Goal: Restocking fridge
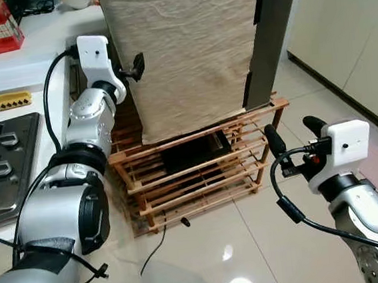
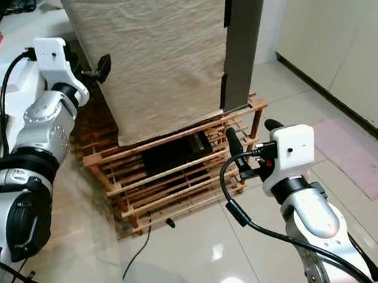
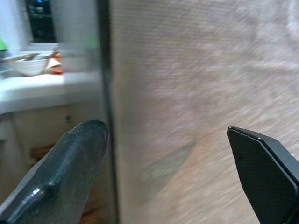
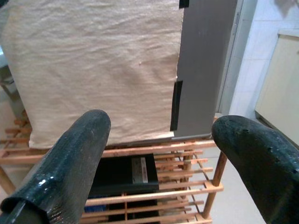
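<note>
Ahead of me, the small grey fridge (image 1: 276, 33) draped in creased beige cloth (image 1: 187, 54) stands on a slatted wooden rack (image 1: 199, 174) beside the white counter (image 1: 27, 57). My left gripper (image 1: 135, 68) hovers spread wide at the cloth's left edge; my right gripper (image 1: 294, 135) waits low, also wide. I judge the cloth soft and slippery, so I'd grip the stiff door edge beneath.
</note>
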